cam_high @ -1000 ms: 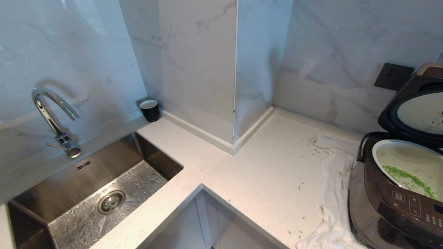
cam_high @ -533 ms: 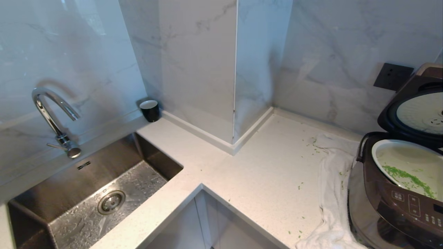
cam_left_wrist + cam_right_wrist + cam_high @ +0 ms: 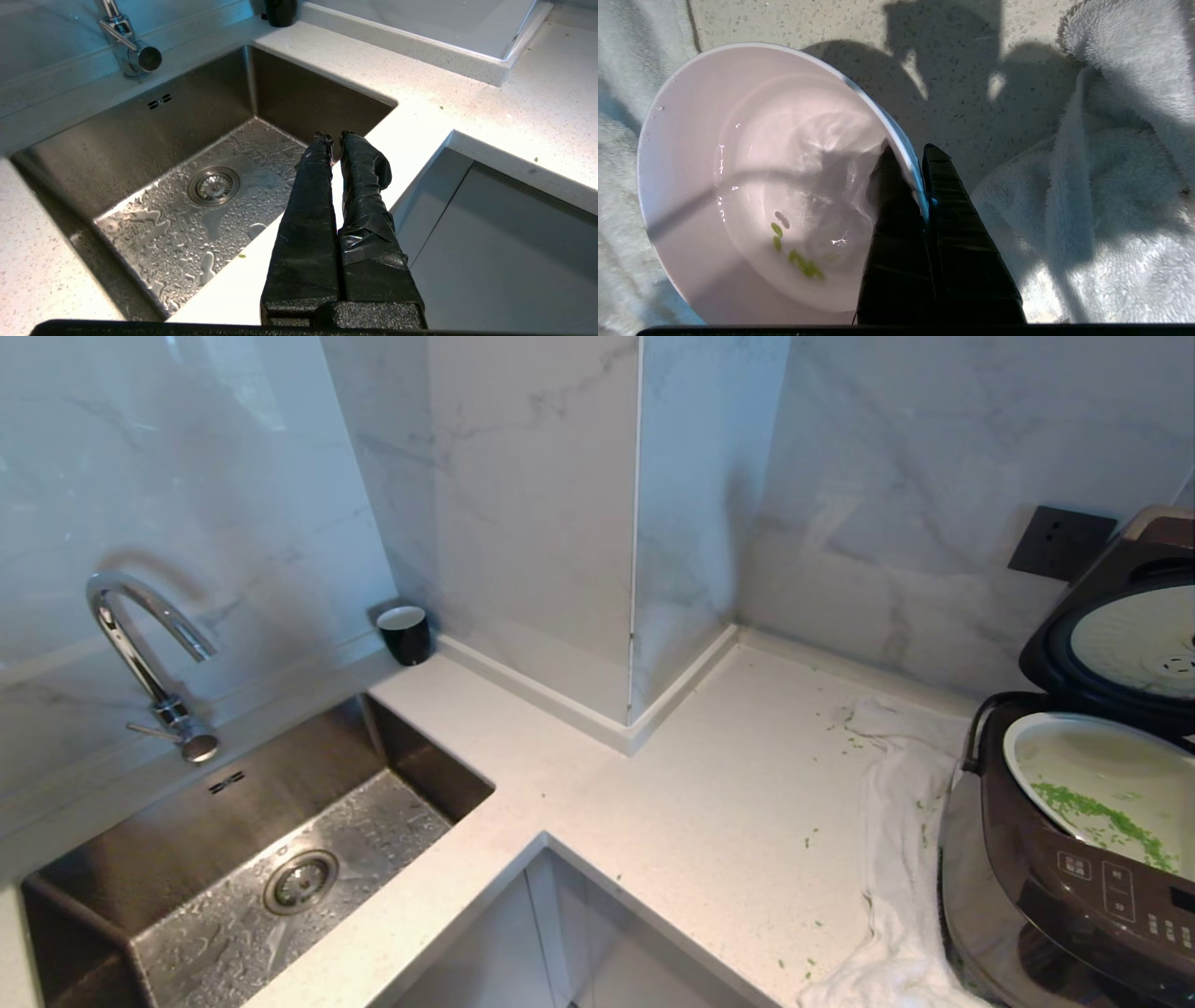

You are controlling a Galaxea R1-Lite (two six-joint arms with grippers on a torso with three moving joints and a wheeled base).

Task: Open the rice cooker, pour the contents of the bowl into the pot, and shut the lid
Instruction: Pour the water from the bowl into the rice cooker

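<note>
The dark brown rice cooker (image 3: 1064,887) stands at the right edge of the head view with its lid (image 3: 1111,635) raised. Its pale pot (image 3: 1092,761) holds green contents (image 3: 1102,821). My right gripper (image 3: 911,150) is out of the head view; in the right wrist view it is shut on the rim of the bowl (image 3: 752,163), one finger inside and one outside. A few green bits (image 3: 798,259) remain in the bowl. Speckled counter and white towel lie below it. My left gripper (image 3: 332,136) is shut on nothing, parked over the sink's front edge.
A white towel (image 3: 901,831) lies on the counter (image 3: 709,803) beside the cooker, with green bits scattered around. A steel sink (image 3: 280,859) and tap (image 3: 140,653) are at the left. A small black cup (image 3: 405,633) stands by the wall. A wall socket (image 3: 1060,541) is behind the cooker.
</note>
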